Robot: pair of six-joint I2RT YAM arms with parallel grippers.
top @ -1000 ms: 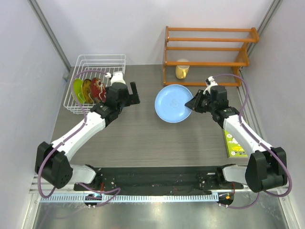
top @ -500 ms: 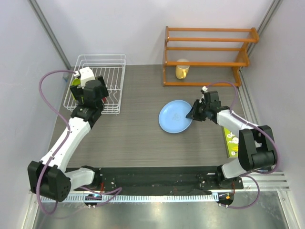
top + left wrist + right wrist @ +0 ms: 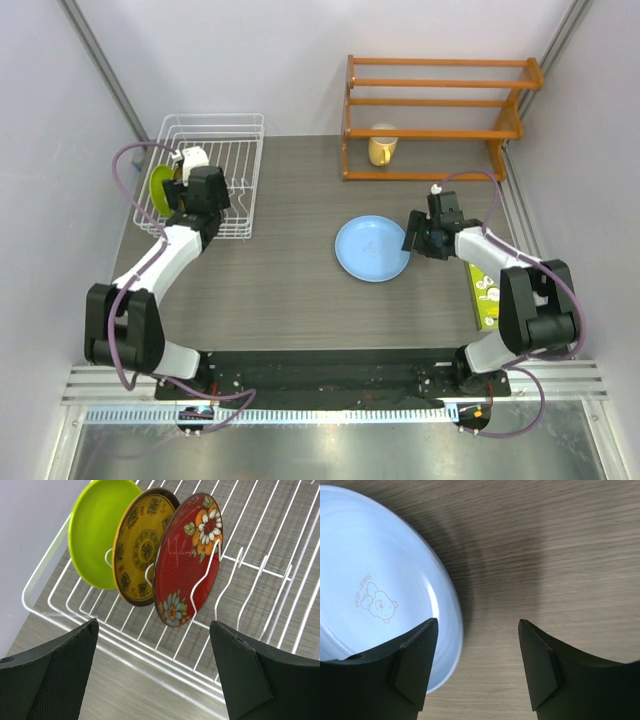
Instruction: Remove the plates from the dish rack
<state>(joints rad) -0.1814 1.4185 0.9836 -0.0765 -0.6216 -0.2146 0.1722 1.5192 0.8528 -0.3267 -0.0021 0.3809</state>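
You have three plates standing upright in the dish rack [image 3: 260, 570]: the green plate [image 3: 95, 530] nearest its end wall, then the yellow plate [image 3: 137, 550], then the red plate [image 3: 189, 560]. The blue plate [image 3: 372, 250] lies flat on the table [image 3: 290, 290], well apart from the rack. Your left gripper [image 3: 154, 625] hovers over the racked plates, jaws wide apart. Your right gripper [image 3: 477, 622] sits at the blue plate's edge, jaws apart, clamping nothing.

At the upper right of the top view we see an orange wooden shelf [image 3: 440, 85] at the far edge of the grey wood-grain table [image 3: 290, 290]. A pale yellow mug [image 3: 381, 148] stands in its lower left part. A green and yellow booklet [image 3: 486, 300] lies flat at the right edge.
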